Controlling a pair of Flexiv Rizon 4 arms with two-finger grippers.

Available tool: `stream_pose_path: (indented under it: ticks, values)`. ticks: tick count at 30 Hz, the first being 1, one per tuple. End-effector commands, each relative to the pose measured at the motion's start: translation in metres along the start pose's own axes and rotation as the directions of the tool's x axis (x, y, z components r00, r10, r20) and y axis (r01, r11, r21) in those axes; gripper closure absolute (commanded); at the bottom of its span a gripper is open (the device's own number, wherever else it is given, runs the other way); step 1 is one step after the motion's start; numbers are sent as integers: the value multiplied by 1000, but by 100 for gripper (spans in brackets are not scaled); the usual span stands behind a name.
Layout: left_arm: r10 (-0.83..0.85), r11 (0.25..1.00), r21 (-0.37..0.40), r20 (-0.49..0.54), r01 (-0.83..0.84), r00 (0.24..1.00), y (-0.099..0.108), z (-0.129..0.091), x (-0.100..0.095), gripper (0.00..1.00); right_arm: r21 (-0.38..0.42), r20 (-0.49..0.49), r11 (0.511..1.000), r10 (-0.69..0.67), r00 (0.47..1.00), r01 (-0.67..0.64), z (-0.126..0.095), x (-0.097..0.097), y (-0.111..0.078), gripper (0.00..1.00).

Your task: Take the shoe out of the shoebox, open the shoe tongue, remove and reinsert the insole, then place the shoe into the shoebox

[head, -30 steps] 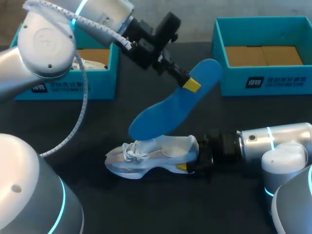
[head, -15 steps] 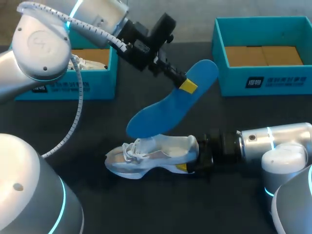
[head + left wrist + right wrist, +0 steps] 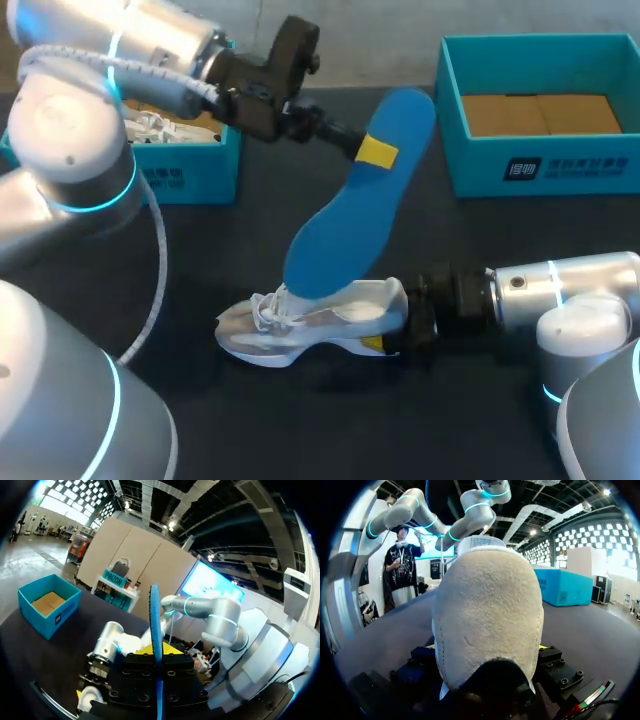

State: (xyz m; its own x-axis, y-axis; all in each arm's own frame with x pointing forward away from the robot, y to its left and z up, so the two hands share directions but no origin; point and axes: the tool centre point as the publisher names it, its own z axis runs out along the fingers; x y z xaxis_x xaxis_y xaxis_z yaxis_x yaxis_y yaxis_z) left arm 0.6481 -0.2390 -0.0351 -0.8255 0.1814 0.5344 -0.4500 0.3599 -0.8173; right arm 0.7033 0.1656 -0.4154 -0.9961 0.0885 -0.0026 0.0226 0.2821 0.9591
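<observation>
A white shoe (image 3: 310, 325) rests on the dark table (image 3: 300, 430), near the middle, with its toe pointed to the left. Its heel is grasped by the right hand (image 3: 388, 342), which comes in low from the right side. In the right wrist view the soft heel is seen clamped tight in that hand. A blue insole (image 3: 350, 210) is held up in the air above the shoe. It is tilted steeply, with its low end down at the shoe's opening, just behind the laces (image 3: 268, 308), and its high end up and to the right. Whether the low end touches the shoe cannot be told. The insole is pinched near its high end by the left hand (image 3: 375, 152), and in the left wrist view it is seen edge-on, clamped in the middle of that hand. Two blue boxes are set at the far side of the table, well apart. In the left shoebox (image 3: 190, 170) a second white shoe (image 3: 150, 125) is seen. Brown card (image 3: 540, 115) is seen in the bottom of the right shoebox (image 3: 540, 165).
</observation>
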Motion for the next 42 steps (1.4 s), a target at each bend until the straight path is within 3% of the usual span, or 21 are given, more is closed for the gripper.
stream_pose_path:
  ticks: [1,10,13,28,35,42]
  values:
    - [6,991,133,5,-6,1000,0,-7,19,100,3,1,1000,0,1000,0,0,1,1,100]
    - [-37,979,199,-16,40,999,-20,-9,47,100,3,1,1000,0,1000,0,0,1,1,100]
    - [-109,976,185,-47,115,993,-23,-10,57,100,3,1,1000,0,1000,0,0,1,1,100]
    - [-109,976,185,-47,115,993,-23,-10,57,100,3,1,1000,0,1000,0,0,1,1,100]
    - [-69,956,280,-63,84,996,-21,-17,79,100,3,1,1000,0,1000,0,0,1,1,100]
    - [-74,943,320,-49,86,996,-19,-24,97,100,3,1,1000,0,1000,0,0,1,1,100]
